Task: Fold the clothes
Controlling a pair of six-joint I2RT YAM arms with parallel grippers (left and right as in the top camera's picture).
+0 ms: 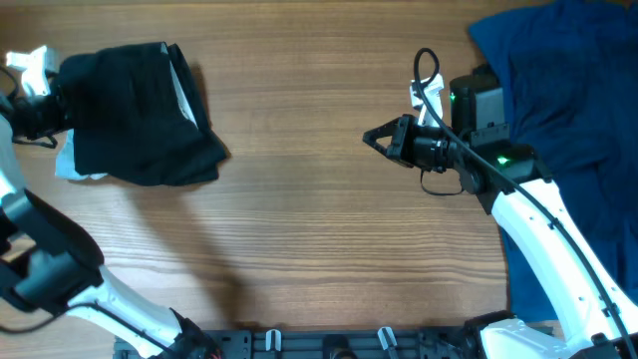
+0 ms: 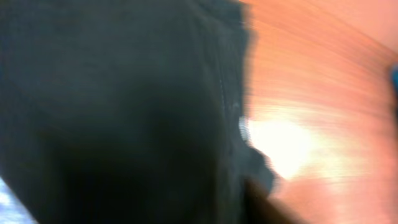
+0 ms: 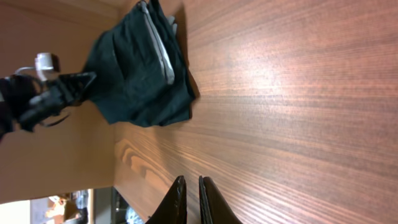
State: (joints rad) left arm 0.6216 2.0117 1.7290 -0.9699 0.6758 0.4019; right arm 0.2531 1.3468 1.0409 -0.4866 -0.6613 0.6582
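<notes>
The black shorts (image 1: 145, 115) lie in a folded heap at the table's far left, with a pale lining strip along the right edge. A pale bit of cloth (image 1: 78, 168) sticks out from under their left side. My left gripper (image 1: 58, 102) is at the heap's left edge, its tips against the black fabric (image 3: 134, 68). The left wrist view is blurred and filled with black cloth (image 2: 112, 112), so its jaws cannot be read. My right gripper (image 1: 374, 137) hovers over bare wood at centre right, shut (image 3: 189, 186) and holding nothing. A royal-blue garment (image 1: 568, 90) lies spread at the far right.
Bare wooden table (image 1: 299, 219) stretches between the two garments. The right arm's white link (image 1: 558, 239) lies over the blue garment's left edge. The arm bases and a black rail (image 1: 329, 344) sit along the near edge.
</notes>
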